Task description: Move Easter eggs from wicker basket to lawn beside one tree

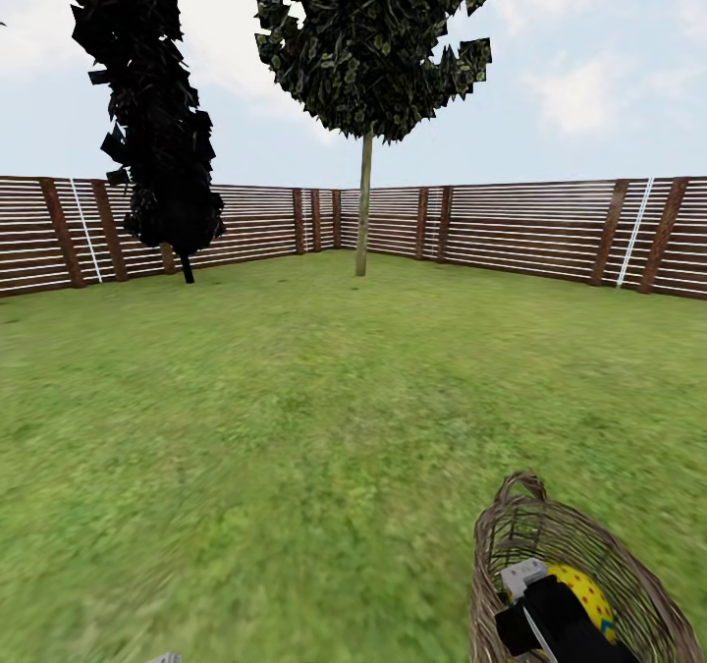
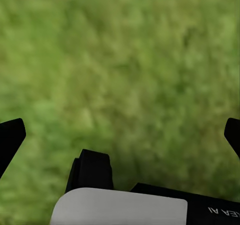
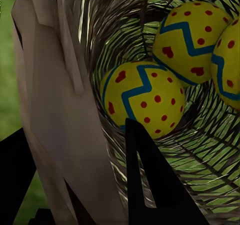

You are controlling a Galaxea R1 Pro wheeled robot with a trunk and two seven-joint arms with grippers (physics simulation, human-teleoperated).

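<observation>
The wicker basket (image 1: 511, 535) sits tilted at the lower right of the lawn (image 1: 295, 427) in the head view. My right gripper (image 1: 542, 612) reaches into it beside a yellow Easter egg (image 1: 584, 594). In the right wrist view the basket's wall (image 3: 55, 100) stands between the two fingers, one finger (image 3: 150, 185) inside and the other outside, so the right gripper (image 3: 75, 127) is shut on it. Three Easter eggs lie inside: one (image 3: 142, 100) just past the inner finger, one (image 3: 192, 35) deeper, one (image 3: 230, 65) at the edge. My left gripper (image 2: 121, 135) hangs open over bare grass. The tree is in view.
A thin-trunked, round-crowned tree (image 1: 364, 201) stands far ahead near the fence corner. A dark conifer (image 1: 162, 152) rises at the far left. A brown slatted fence (image 1: 530, 226) closes the garden all round. Wide open grass lies between me and them.
</observation>
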